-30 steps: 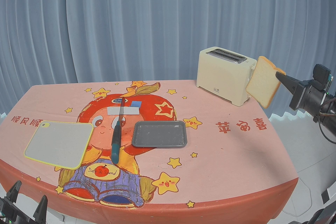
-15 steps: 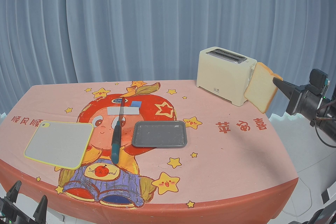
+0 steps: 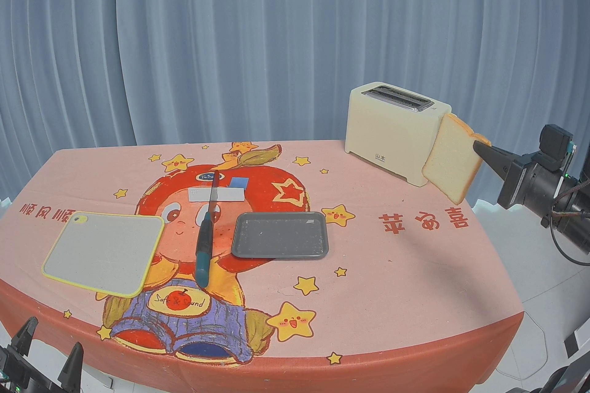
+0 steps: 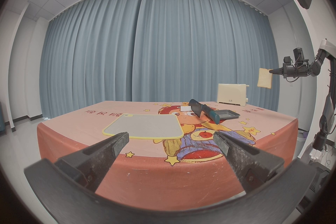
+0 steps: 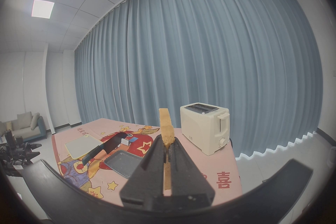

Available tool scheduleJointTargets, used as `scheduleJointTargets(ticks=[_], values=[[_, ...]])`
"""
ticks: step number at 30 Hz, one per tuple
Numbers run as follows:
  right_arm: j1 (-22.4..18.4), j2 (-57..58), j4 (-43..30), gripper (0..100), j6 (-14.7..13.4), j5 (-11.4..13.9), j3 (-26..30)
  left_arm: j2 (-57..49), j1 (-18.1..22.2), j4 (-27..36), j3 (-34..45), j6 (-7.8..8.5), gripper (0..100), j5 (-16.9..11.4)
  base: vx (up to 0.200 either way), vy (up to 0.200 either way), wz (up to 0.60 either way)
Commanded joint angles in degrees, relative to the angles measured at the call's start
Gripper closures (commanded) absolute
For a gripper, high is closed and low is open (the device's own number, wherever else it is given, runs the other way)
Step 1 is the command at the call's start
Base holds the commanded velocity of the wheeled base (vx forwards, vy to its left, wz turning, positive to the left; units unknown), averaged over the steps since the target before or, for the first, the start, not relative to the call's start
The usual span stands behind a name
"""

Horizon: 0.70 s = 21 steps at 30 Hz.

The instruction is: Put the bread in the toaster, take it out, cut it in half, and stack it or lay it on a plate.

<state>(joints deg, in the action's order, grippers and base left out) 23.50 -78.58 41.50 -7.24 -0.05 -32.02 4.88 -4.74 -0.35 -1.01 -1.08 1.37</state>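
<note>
The right gripper (image 3: 481, 148), at the right edge of the head view, is closed on the upper corner of the bread slice (image 3: 453, 158). The slice hangs tilted in the air just beside the right end of the toaster (image 3: 393, 130). From the left wrist view I judge that it is apart from the toaster, not touching.

The step in hand seems to be carrying the slice away after taking it out of the toaster. To do it well, the slice should be carried over to the cutting board and turned until its flat face is parallel with the board. Then it should be lowered, and released only when it rests on the board. The grip is on one corner, so I think the slice may swing, and a slow movement is better.

The left gripper (image 3: 49, 348) is in the lower left corner, with its fingers wide apart and holding nothing.

The table has a pink cartoon tablecloth (image 3: 399, 277). In the centre of the frame lies a dark grey tray (image 3: 279, 236), to its left a knife (image 3: 204, 234), and further left a cutting board (image 3: 103, 253). A blue-grey curtain (image 3: 246, 32) closes the room behind, and the right wrist view shows a sofa (image 5: 24, 123) by a white wall.
</note>
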Motion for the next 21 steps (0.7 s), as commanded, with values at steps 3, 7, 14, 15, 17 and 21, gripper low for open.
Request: scheduleJointTargets(ticks=[3, 7, 14, 15, 17, 21], values=[[1.3, -0.2, 0.0, 100, 0.0, -1.0, 0.3, 0.0, 0.0, -0.1, 1.0, -0.06, 0, 0.0, 0.000, 0.200, 0.00], [1.5, -0.3, 0.1, 100, 0.0, -1.4, 0.2, 0.0, 0.0, 0.0, 1.0, -0.06, 0, 0.0, 0.000, 0.200, 0.00], [2.2, -0.2, 0.0, 100, 0.0, -1.4, 0.6, 0.0, 0.0, -0.1, 1.0, -0.06, 0, 0.0, 0.000, 0.200, 0.00], [2.4, -0.2, 0.0, 100, 0.0, -1.4, 0.6, 0.0, 0.0, -0.1, 1.0, -0.06, 0, 0.0, 0.000, 0.200, 0.00], [2.4, -0.2, 0.0, 100, 0.0, -1.4, 0.6, 0.0, 0.0, -0.1, 1.0, -0.06, 0, 0.0, 0.000, 0.200, 0.00], [2.5, -0.1, 0.0, 100, 0.0, -1.4, 0.6, 0.0, 0.0, -0.1, 1.0, -0.06, 0, 0.0, 0.000, 0.200, 0.00]])
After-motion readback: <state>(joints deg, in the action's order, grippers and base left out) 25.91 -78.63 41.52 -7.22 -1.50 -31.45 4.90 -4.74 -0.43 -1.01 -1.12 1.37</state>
